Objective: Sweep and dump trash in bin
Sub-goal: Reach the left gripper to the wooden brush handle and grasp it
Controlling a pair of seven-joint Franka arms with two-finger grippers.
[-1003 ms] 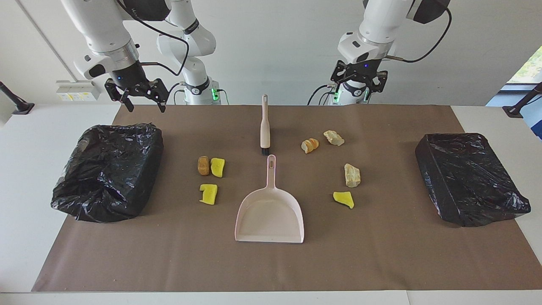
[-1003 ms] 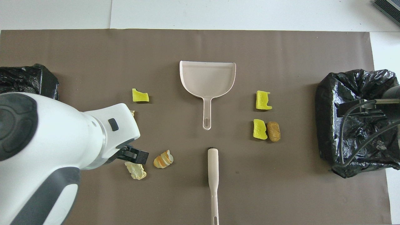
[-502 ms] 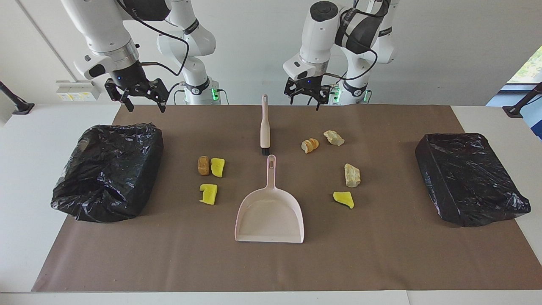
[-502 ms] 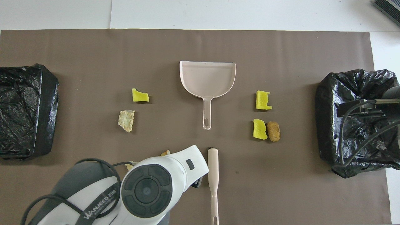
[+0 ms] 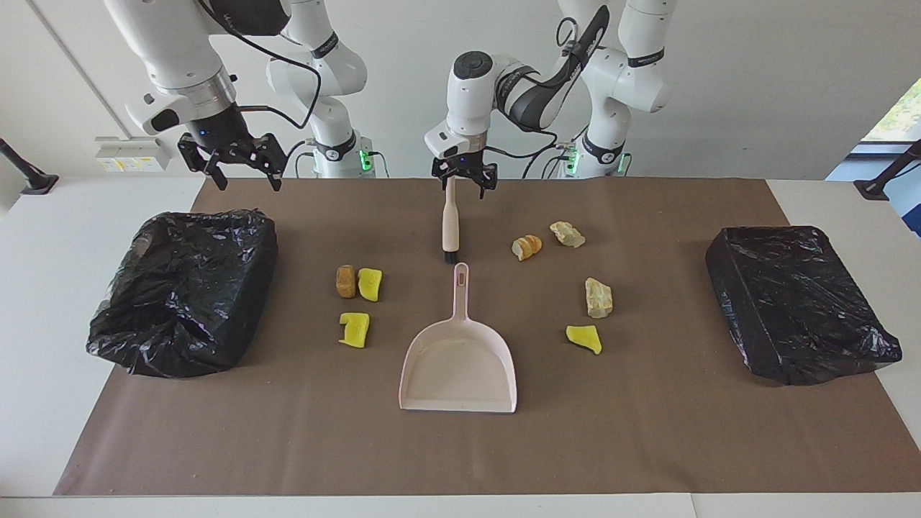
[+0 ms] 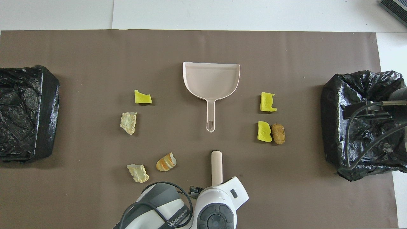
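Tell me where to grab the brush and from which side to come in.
Grip the brush by its long slim handle, coming straight down from above, claw closing across its width. It lies flat, handle end toward the robots, dark bristles toward the dustpan. The open left claw hangs over that handle end.

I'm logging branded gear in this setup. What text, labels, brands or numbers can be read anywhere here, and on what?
"WANJEED": white print on the grey cable sleeve of the left arm, overhead view; smaller characters after it are too small to read.
Wall plate with yellow stickers, near the right arm: print too small to read.
Brush, dustpan, trash pieces and bin bags: no text visible.
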